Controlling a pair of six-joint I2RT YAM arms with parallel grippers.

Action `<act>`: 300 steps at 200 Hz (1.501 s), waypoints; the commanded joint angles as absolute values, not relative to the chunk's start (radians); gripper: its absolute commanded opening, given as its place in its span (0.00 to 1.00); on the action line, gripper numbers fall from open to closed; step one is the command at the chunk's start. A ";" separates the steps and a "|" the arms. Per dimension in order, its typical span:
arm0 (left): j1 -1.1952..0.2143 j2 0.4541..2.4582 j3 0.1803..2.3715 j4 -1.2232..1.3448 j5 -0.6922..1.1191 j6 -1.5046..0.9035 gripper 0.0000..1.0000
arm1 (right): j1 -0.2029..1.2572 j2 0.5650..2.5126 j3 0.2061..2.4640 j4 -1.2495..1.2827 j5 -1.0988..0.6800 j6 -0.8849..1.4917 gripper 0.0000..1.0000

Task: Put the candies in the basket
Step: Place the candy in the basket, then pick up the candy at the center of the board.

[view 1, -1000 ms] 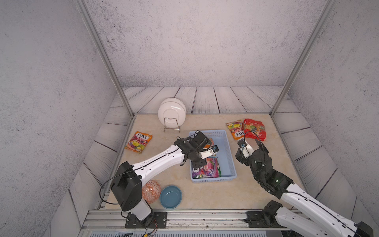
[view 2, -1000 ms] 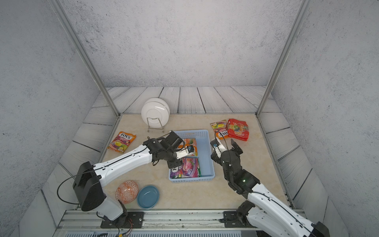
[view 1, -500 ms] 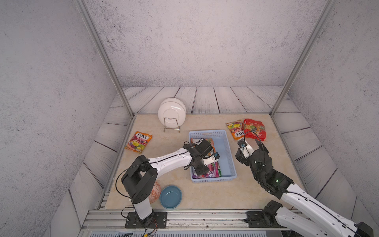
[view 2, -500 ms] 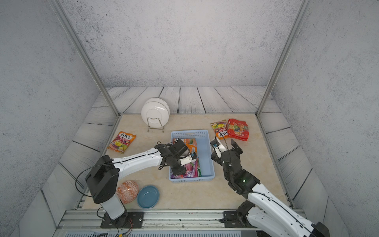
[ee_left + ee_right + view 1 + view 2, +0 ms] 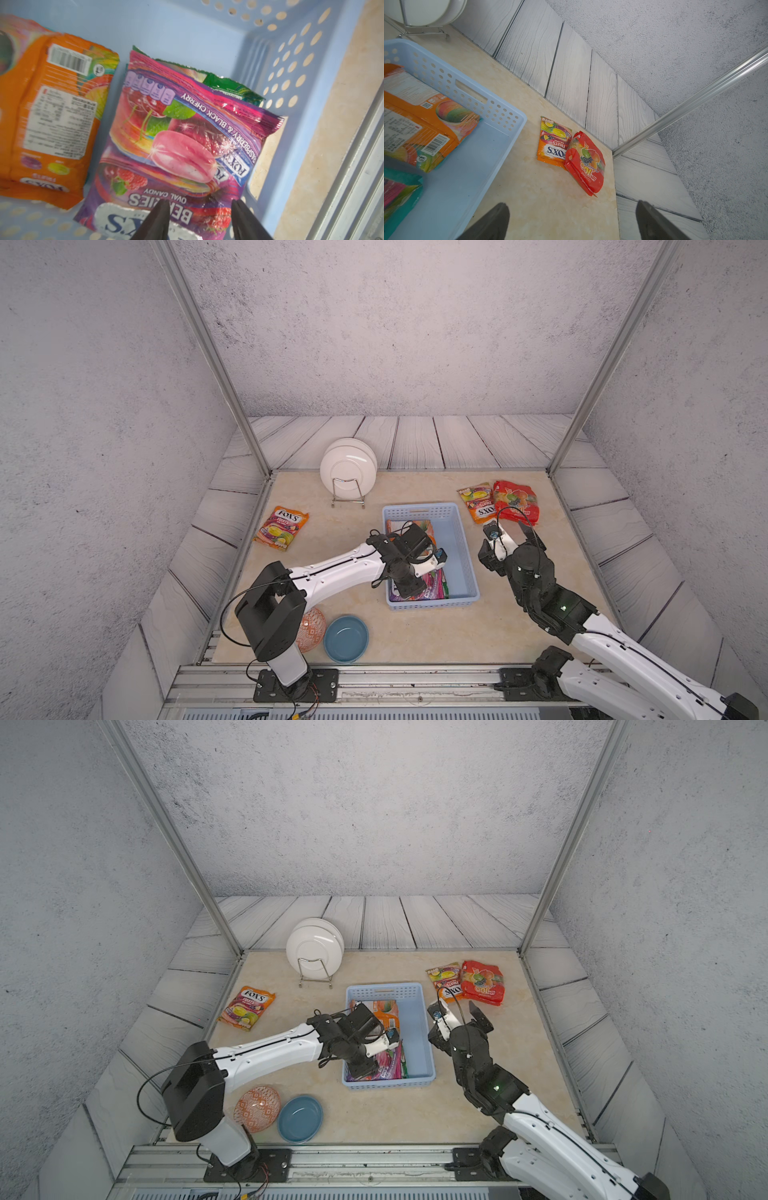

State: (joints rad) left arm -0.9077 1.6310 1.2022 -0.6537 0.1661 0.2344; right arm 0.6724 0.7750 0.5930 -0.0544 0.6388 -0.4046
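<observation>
Evidently light, soft and slippery, red bag (image 5: 515,499): pinch at sealed edge; right pincer (image 5: 510,532) spread, empty; left pincer (image 5: 199,205) spread above purple bag (image 5: 176,135).

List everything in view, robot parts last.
basket: one, light blue, mid-table
orange bag: one seen, orange, in basket
purple bag: one, purple-pink, in basket, on green bag
green bag: one, green, mostly hidden
left bag: one, orange, table, left of basket
right bag: one, orange, table, right rear
red bag: one, red, against right bag
plates: two, white, upright, rear
patterned bowl: one, orange, front left
blue bowl: one, blue, beside it
left gripper: open, over purple bag
right gripper: open, empty, right of basket
</observation>
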 commanded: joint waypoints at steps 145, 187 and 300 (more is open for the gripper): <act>-0.547 1.272 1.103 -0.606 0.267 0.240 0.87 | 0.625 1.037 0.747 -0.172 0.651 -0.260 0.99; -0.418 1.195 1.077 -0.583 0.305 0.204 0.91 | 0.599 1.204 0.907 -0.270 0.679 -0.221 0.99; -0.157 1.077 1.043 -0.536 0.214 0.133 0.98 | 0.474 1.664 1.403 -0.512 0.663 -0.065 0.99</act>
